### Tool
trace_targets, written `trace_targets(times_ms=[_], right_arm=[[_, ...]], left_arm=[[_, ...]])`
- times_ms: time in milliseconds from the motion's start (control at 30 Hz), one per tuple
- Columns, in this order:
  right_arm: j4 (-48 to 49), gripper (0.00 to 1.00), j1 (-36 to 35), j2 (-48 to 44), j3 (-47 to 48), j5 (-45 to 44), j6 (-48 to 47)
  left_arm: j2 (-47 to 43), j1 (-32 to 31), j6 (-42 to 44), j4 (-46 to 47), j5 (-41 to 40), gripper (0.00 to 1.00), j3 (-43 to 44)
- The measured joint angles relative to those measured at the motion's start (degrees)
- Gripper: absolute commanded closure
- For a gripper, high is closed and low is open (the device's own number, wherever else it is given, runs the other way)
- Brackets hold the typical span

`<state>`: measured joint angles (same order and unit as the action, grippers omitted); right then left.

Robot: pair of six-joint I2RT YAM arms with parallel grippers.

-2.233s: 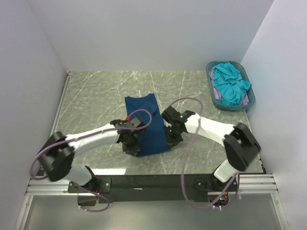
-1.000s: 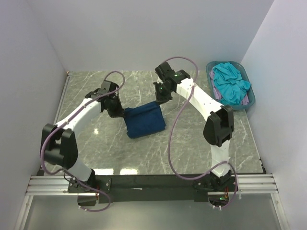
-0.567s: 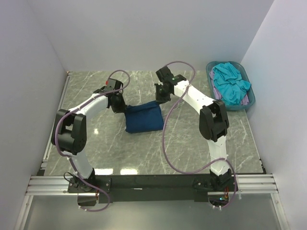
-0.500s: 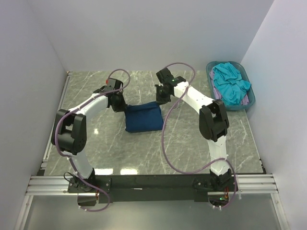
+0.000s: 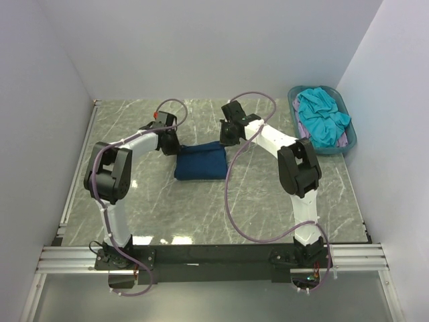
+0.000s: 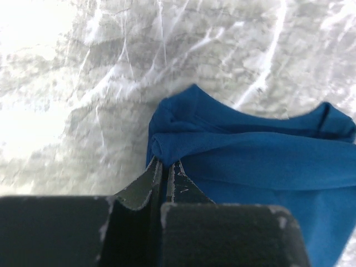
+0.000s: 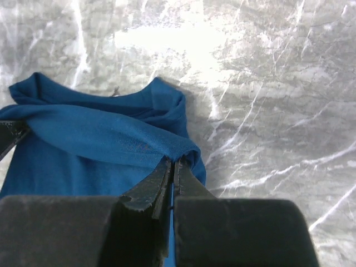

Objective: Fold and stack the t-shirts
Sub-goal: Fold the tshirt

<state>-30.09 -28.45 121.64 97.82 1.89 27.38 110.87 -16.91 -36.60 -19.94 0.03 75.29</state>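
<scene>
CHANGE: navy t-shirt [image 5: 200, 164] doubled, near hem carried over to far edge, now a short pad mid-surface [image 5: 134, 194] | GRIP: left tool [image 6: 166, 167] and right tool [image 7: 173, 165] clenched on its far corners (not released) | LEFT: turquoise t-shirt [image 5: 320, 115] heaped in basket [image 5: 295, 129]

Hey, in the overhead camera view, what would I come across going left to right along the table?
Going across: left end effector → navy t-shirt → right end effector → teal basket.
</scene>
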Motion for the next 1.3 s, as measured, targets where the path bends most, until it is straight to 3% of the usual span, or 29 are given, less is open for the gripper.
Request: trace_targets(times_ms=[167,200,300,333,400,533,600,767,933,1100,1300], right_arm=[[2.1,0.92,0.0,0.0,-3.0,-0.6,0.7],[2.5,0.83,0.0,0.0,-3.4,-0.8,0.9],[2.7,0.62,0.0,0.0,-3.4,-1.3,1.3],[2.7,0.59,0.1,-0.1,-3.4,-1.5,1.3],[2.4,0.55,0.4,-0.4,-3.4,-1.6,0.9],[1.8,0.52,0.7,-3.1,-3.5,-0.8,-0.4],[2.3,0.52,0.7,-5.8,-3.9,0.6,-1.3],[8.9,0.54,0.8,-15.8,-10.5,8.5,-3.1],[14.2,0.55,0.8,-16.3,-13.2,17.7,-4.1],[19.0,0.56,0.9,-9.5,-12.3,25.5,-3.5],[23.6,0.56,2.4,1.2,-8.0,32.1,-0.2]], left_arm=[[0.9,0.0,0.6,2.5,-0.1,0.82,0.0],[0.9,0.0,0.9,3.0,-0.2,0.75,0.0],[0.9,0.0,1.6,3.2,-0.8,0.69,0.0],[0.9,0.0,1.9,3.2,-1.0,0.65,0.0],[0.5,0.0,2.4,2.7,-1.6,0.56,0.0],[-3.0,-0.2,2.7,0.9,-2.7,0.26,-0.1],[-6.3,-0.7,2.5,0.3,-3.9,0.22,-0.4],[-17.2,-4.4,2.3,0.0,-6.1,0.31,-2.9],[-21.4,-7.7,1.4,2.5,-3.6,0.5,-7.6],[-15.3,-7.1,0.9,5.4,-0.8,0.61,-8.3],[-3.5,-3.7,0.0,9.2,3.8,0.64,-3.1]])
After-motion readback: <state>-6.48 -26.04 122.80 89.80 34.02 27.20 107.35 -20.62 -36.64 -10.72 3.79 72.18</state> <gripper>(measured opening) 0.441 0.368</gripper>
